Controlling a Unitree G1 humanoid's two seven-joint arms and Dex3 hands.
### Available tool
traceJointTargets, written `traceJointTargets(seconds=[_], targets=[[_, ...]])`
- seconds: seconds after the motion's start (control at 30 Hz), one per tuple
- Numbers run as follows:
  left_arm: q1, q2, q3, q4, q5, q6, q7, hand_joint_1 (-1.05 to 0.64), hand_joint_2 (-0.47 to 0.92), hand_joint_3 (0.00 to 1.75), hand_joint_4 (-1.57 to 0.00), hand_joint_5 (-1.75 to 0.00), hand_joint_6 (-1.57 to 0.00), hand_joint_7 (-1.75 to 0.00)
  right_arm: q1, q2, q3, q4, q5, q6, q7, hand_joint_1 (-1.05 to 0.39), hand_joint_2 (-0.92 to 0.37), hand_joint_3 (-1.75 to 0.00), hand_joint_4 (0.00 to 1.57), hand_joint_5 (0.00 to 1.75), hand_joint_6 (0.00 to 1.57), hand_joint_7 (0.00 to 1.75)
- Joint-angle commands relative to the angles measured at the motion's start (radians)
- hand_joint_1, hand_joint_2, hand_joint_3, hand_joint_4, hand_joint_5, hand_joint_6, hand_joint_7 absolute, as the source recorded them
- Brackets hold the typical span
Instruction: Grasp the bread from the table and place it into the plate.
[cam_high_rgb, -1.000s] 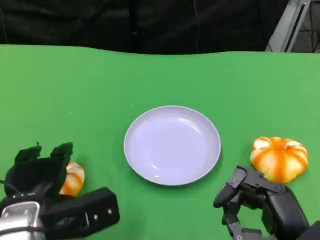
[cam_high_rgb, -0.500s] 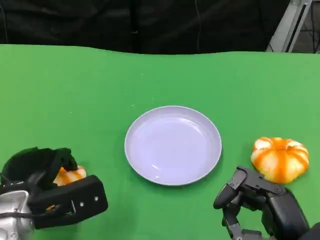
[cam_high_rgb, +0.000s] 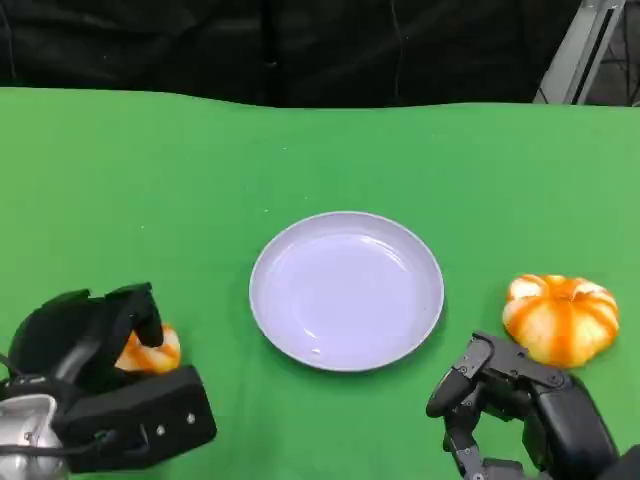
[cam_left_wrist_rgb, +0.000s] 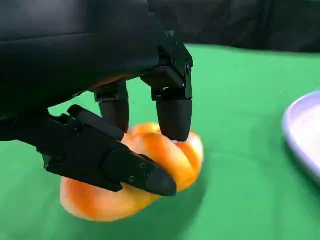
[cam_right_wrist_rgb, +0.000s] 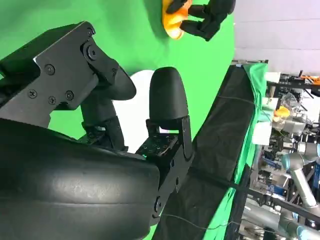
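Clearly my left hand had its fingers closed around the bread roll, which sat on the green table left of the lilac plate, thumb low to cradle it for lifting. My right hand hovered empty, fingers loosely apart, near a second roll.

From the head we look down on the green tabletop, with the plate central and a dark backdrop beyond the far edge. From the left wrist we sit low and very close behind the left hand, facing the bread and the plate's rim. Our right wrist view is rolled sideways, close behind the right hand; it shares the plate, bread and left hand with the others.
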Motion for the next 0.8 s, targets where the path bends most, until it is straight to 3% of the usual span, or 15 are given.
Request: traceJointTargets(seconds=[0.03,0.27,0.47,0.8], targets=[[0.018,0.021,0.030,-0.024,-0.022,-0.100,0.110,-0.21,0.48,1.12,-0.86,-1.75,-0.66,-1.75,0.003,0.002,0.008,-0.005,-0.005,-0.008,-0.012,0.04,-0.45,-1.24,0.72,1.65,0.73,1.37],[0.018,0.018,0.040,-0.093,-0.029,-0.160,0.135,-0.20,0.45,1.26,-0.86,-1.75,-0.65,-1.75,0.002,0.010,0.018,-0.003,-0.002,-0.005,-0.018,0.05,-0.45,-1.26,0.72,1.65,0.72,1.37],[-0.027,-0.002,0.021,-0.104,-0.012,-0.231,0.168,-0.16,0.33,1.40,-0.87,-1.75,-0.65,-1.75,0.008,0.008,0.023,-0.013,-0.001,0.005,-0.019,0.04,-0.45,-1.25,0.71,1.66,0.71,1.38],[-0.134,-0.101,-0.052,-0.077,0.012,-0.258,0.174,-0.14,0.30,1.46,-0.89,-1.75,-0.67,-1.75,0.014,0.005,0.022,-0.019,0.002,0.010,-0.017,0.03,-0.46,-1.23,0.70,1.67,0.71,1.38]])
